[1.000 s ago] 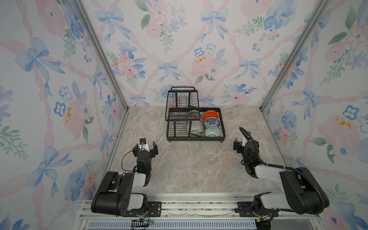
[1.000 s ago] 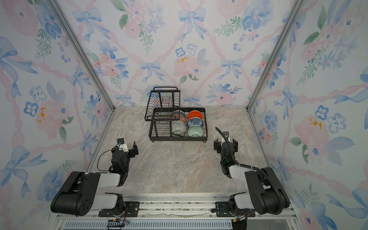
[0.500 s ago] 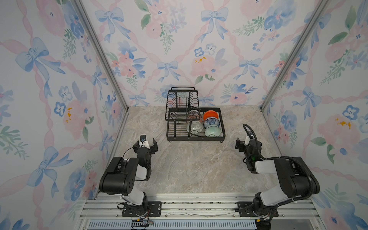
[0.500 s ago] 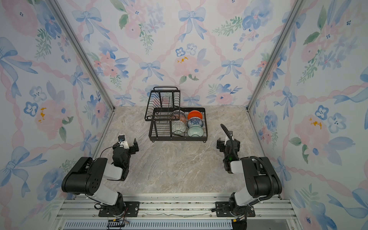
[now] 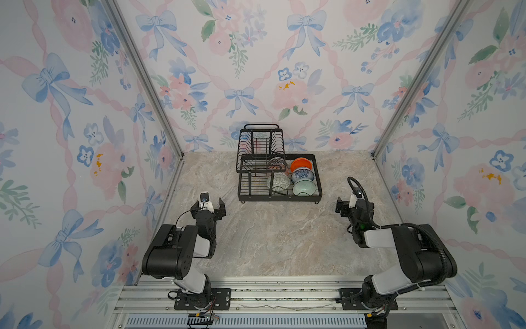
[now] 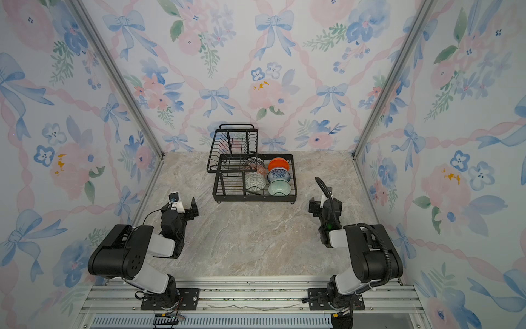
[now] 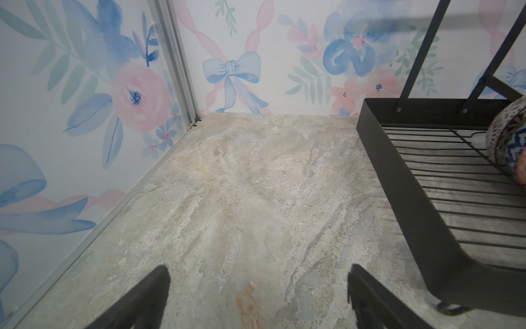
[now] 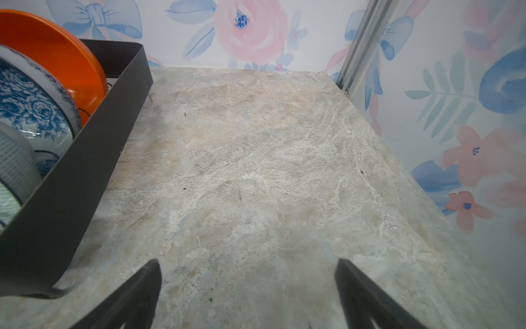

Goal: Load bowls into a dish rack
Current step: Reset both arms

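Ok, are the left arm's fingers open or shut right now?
Open. In the left wrist view the left fingers stand wide apart, with only tabletop showing between them.

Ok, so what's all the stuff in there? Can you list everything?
dish rack: 1, black wire, back middle of the table
raised basket: 1, black, the rack's upper tier, nearest the back wall
orange bowl: 1, orange, lower tray, back
blue-and-white bowl: 1, flowery, in front of the orange one
pale green bowl: 1, green, lower tray, front
lattice bowl: 1, grey-white, beside the green one
patterned bowl: 1, colours unclear, partly under the basket
table: 1, beige marble look
walls: 3, flowers and bows
left gripper: 1, black, open, above the table
right gripper: 1, black, open, above the table
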### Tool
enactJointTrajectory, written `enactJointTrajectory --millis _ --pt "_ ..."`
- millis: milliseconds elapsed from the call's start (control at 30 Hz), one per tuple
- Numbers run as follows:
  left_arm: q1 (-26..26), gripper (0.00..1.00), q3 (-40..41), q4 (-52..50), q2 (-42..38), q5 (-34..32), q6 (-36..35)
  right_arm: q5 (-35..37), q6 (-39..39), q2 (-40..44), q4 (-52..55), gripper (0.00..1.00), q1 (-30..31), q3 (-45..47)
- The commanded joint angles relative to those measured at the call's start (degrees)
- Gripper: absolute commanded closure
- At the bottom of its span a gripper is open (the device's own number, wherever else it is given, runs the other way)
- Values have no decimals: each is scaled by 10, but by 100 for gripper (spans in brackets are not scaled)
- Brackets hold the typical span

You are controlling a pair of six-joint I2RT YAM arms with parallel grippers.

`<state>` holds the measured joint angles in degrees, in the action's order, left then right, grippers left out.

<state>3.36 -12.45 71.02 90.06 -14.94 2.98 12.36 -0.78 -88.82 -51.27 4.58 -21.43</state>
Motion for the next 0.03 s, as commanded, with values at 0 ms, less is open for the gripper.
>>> enactJointTrajectory --millis 0 --pt "2 2 -5 2 -1 0 -2 -5 11 0 -14 3 -3 -7"
